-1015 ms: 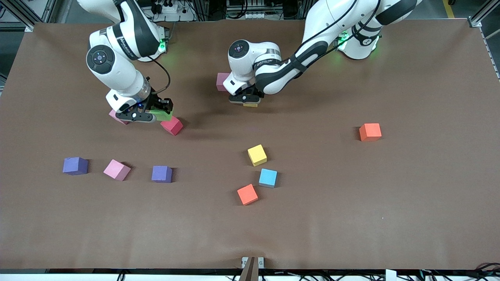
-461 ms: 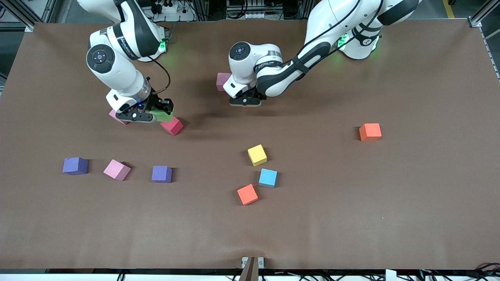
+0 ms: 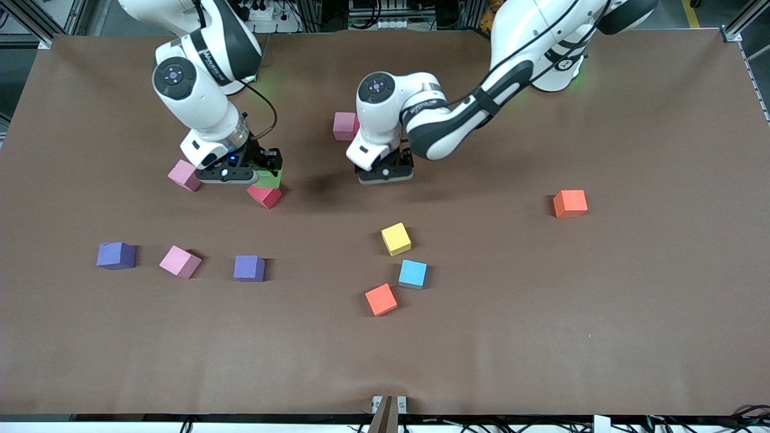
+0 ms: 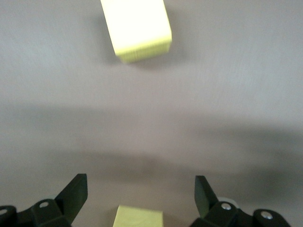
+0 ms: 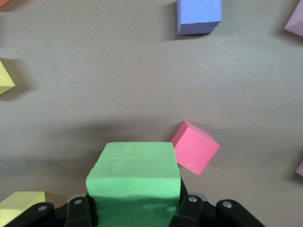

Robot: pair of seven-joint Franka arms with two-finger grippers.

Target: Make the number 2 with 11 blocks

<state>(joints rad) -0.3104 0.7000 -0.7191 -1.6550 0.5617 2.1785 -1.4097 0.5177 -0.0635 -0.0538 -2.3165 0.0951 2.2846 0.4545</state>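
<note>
My right gripper [image 3: 240,173] is shut on a green block [image 3: 272,178] [image 5: 135,182] and holds it high above a red block [image 3: 264,196] [image 5: 194,147]. A pink block [image 3: 184,175] lies beside it. My left gripper [image 3: 385,172] [image 4: 139,196] stands open over a yellow block [image 4: 138,217], which rests on the table between the spread fingers [image 4: 75,195], untouched. The front view hides that block under the hand. Another pink block [image 3: 344,125] lies close by, nearer the robots. The blocks lie scattered and no number 2 shows.
Nearer the camera lie a second yellow block [image 3: 396,239] [image 4: 137,28], a blue one [image 3: 412,274] and an orange-red one [image 3: 381,299]. An orange block [image 3: 569,203] sits toward the left arm's end. Two purple blocks [image 3: 115,255] [image 3: 249,268] flank a pink one [image 3: 179,261].
The left gripper opened, let go of the yellow block and lifted off it. The right gripper moved slightly with the green block toward the left arm's end, uncovering more of the pink block.
</note>
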